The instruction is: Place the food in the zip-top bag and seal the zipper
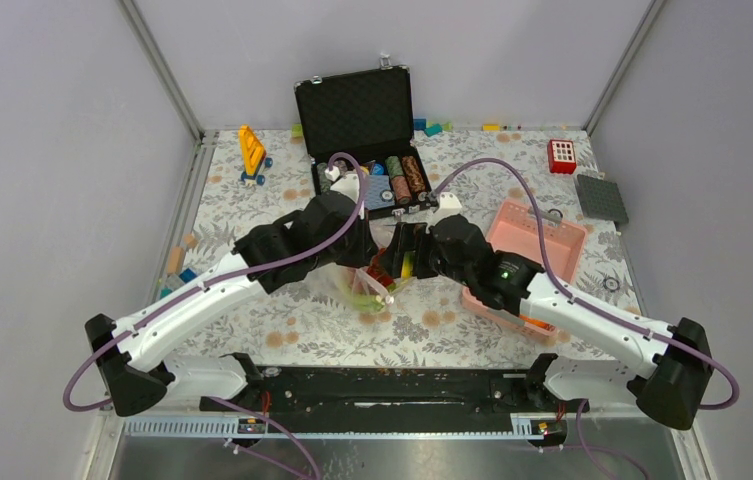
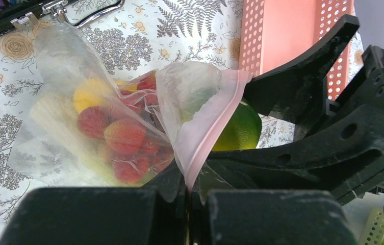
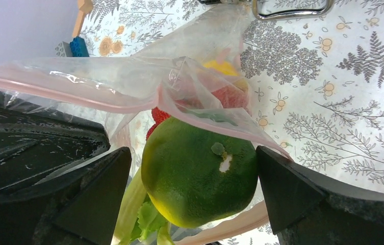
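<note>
With our left gripper (image 2: 189,204) pinching the pink zipper strip (image 2: 220,117), we hold the clear plastic bag (image 2: 62,56) open. Our right gripper (image 3: 189,168) is open around the round green fruit (image 3: 189,194).

No writing, label, brand or number can be read in any view.
</note>
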`<state>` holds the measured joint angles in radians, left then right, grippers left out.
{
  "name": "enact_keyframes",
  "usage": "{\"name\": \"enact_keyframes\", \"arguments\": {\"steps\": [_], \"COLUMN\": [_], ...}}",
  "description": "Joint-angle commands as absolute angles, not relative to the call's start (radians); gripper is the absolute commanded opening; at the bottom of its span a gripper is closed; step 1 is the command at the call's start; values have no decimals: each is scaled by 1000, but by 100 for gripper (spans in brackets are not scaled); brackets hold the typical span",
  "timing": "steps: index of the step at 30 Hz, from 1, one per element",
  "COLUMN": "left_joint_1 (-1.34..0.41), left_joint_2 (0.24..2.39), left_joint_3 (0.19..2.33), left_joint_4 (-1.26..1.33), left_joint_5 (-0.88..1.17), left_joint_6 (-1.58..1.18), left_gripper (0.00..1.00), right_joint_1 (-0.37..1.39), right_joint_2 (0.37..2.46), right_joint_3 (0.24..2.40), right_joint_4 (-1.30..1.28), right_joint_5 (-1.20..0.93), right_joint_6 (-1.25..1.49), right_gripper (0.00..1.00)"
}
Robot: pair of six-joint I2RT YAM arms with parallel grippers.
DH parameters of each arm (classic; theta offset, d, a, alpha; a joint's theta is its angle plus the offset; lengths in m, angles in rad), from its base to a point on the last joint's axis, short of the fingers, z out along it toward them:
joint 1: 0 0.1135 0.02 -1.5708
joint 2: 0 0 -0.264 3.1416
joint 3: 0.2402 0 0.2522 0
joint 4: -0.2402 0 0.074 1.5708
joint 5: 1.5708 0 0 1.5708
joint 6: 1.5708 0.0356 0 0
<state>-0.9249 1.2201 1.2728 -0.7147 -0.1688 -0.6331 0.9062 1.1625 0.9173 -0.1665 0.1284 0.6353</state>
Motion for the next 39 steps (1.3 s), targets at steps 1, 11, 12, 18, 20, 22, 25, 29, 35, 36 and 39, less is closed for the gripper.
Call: {"name": "enact_keyframes", "arguments": {"steps": [1, 11, 12, 18, 20, 22, 25, 29, 35, 36, 39], "left_joint_1": [-931, -930, -929, -928, -928, -929, -929, -928, -928, -929, -929], "left_joint_2": [1180, 1193, 1191, 1179, 1179, 1180, 1185, 1192, 1173, 1172, 1184], "left_joint_3": [1284, 1291, 1292, 1291, 1290, 1291, 1294, 1302, 1329, 1342, 1415], "left_joint_4": [-632, -629, -629, -629, -629, -629, -629, -632, -693, -714, -840], "left_joint_5": [-184, -202, -204, -220, -220, -222, -224, -222, -281, -302, -403], "left_joint_6": [-646, -659, -659, -660, -660, -659, -656, -657, -649, -643, -640], "left_gripper": [0, 0, 0, 0, 0, 0, 0, 0, 0, 0, 0], "right_joint_1": [922, 925, 925, 925, 925, 924, 924, 924, 925, 924, 925], "right_joint_2": [1144, 1062, 1057, 945, 900, 873, 881, 952, 1028, 1024, 1016], "right_joint_3": [1000, 1045, 1046, 961, 909, 857, 810, 804, 936, 974, 1122], "right_joint_4": [-239, -170, -175, -240, -262, -278, -281, -257, -314, -318, -344], "right_joint_5": [231, 151, 156, 325, 385, 422, 410, 335, 307, 277, 187], "right_joint_6": [613, 536, 529, 510, 511, 526, 562, 583, 493, 468, 392], "right_gripper": [100, 100, 100, 100, 100, 100, 99, 85, 0, 0, 0]}}
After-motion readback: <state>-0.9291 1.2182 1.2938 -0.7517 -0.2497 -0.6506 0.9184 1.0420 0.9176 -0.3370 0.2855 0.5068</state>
